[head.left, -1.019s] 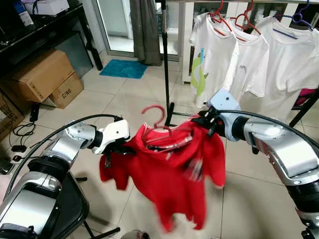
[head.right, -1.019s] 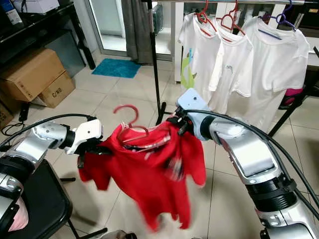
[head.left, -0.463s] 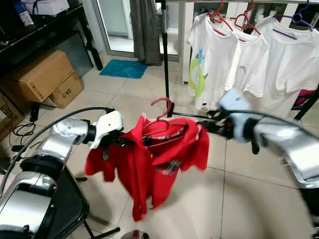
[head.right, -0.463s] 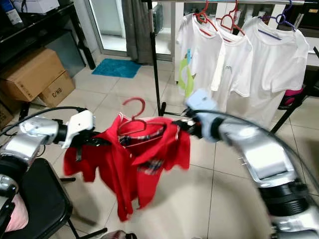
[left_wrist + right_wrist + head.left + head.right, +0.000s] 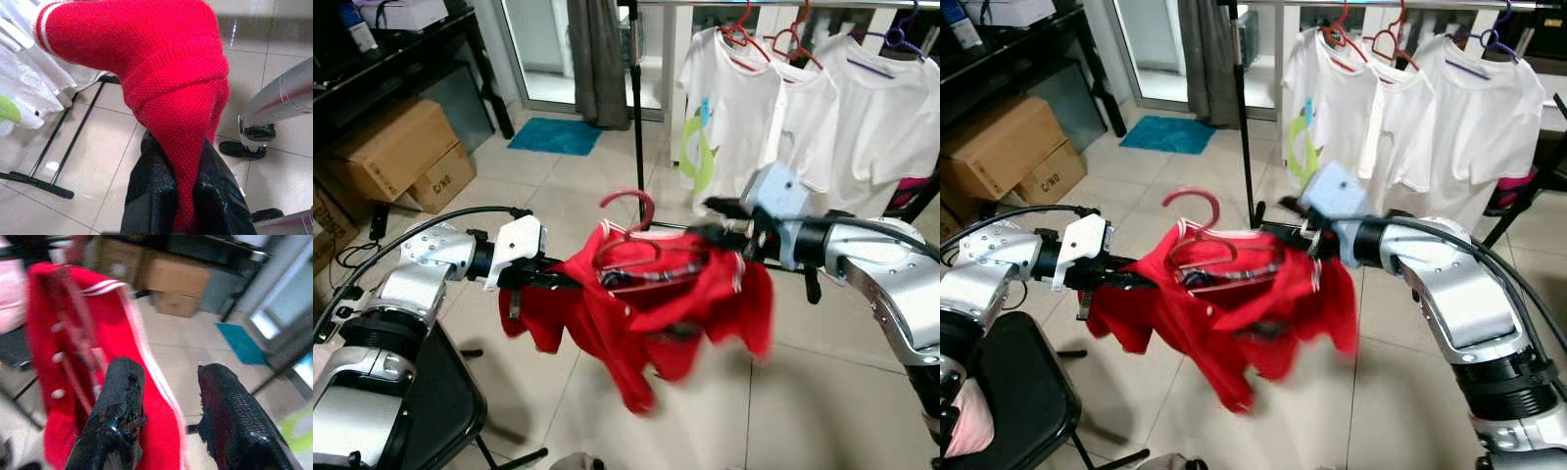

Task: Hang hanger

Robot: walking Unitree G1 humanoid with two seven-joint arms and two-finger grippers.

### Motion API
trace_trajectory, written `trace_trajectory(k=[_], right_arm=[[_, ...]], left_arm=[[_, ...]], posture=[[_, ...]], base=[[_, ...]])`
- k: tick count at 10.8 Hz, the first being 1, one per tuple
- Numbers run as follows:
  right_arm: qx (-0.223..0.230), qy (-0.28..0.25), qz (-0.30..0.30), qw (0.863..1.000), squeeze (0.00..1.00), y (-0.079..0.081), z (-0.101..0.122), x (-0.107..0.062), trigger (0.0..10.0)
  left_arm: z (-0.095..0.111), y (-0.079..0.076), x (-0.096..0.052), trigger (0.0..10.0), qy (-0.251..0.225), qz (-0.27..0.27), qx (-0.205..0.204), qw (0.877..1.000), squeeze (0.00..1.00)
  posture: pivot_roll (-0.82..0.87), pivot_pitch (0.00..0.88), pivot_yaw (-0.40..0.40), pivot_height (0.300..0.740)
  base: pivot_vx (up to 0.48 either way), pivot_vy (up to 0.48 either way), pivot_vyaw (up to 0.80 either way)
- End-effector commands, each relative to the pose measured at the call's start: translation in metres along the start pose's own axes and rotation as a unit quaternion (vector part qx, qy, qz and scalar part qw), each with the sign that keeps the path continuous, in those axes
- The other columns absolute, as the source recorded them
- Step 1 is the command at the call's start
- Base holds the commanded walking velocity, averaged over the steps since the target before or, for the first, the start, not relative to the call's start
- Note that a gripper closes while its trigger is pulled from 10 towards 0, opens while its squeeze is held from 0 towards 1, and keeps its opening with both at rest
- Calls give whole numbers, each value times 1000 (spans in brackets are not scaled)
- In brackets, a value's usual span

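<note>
Hanger (image 5: pixel 628 227) with red shirt (image 5: pixel 646 304) midair

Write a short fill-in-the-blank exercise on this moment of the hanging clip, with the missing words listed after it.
1. The shirt held between the two grippers is ____ in colour.
2. The left gripper is shut on the shirt's ____.
3. The hanger inside the shirt has its hook pointing ____.
4. The shirts on the rack behind are ____ in colour.

Missing words: red; sleeve; up; white
</note>
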State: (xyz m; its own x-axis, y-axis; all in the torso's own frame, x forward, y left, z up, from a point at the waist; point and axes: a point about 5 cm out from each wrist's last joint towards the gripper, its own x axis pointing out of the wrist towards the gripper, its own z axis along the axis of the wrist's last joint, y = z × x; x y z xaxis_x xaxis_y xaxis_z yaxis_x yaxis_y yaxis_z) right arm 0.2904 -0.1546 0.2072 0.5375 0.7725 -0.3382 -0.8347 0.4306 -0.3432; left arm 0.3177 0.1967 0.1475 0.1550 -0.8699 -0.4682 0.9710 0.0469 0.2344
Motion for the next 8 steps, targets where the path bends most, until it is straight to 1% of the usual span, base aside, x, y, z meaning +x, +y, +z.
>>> trace_trajectory(k=[1, 2, 4, 5, 6, 7, 8], right_arm=[[-15, -16, 39, 999, 0, 7, 7, 4, 10000], [-5, -26, 108, 994, 0, 16, 7, 6, 10000], [-7, -22, 141, 990, 0, 15, 4, 0, 10000], [-8, -20, 144, 989, 0, 12, 5, 0, 10000], [-7, -27, 147, 989, 0, 15, 6, 7, 10000], [2, -40, 170, 985, 0, 23, 8, 16, 9804], [10, -49, 188, 981, 0, 30, 10, 19, 2471]], left_arm=[[7, 4, -8, 0, -8, 10, 18, 1000, 0], [15, 7, -9, 0, -19, 12, 26, 999, 0], [19, 7, -10, 0, -25, 7, 29, 999, 0], [23, 7, -8, 0, -32, 1, 37, 999, 0], [26, 6, -4, 0, -38, -6, 39, 998, 0], [28, 6, 0, 0, -41, -11, 39, 998, 0], [28, 7, 0, 0, -40, -8, 39, 998, 0]], posture=[[-128, 0, 90, 740], [-126, 0, 88, 740], [-128, 0, 88, 740], [-128, 0, 88, 740], [-124, 0, 88, 740], [-122, 0, 89, 740], [-122, 0, 89, 740]], base=[[0, 0, 0], [0, 0, 0], [0, 0, 0], [0, 0, 0], [0, 0, 0], [0, 0, 0], [0, 0, 0]])
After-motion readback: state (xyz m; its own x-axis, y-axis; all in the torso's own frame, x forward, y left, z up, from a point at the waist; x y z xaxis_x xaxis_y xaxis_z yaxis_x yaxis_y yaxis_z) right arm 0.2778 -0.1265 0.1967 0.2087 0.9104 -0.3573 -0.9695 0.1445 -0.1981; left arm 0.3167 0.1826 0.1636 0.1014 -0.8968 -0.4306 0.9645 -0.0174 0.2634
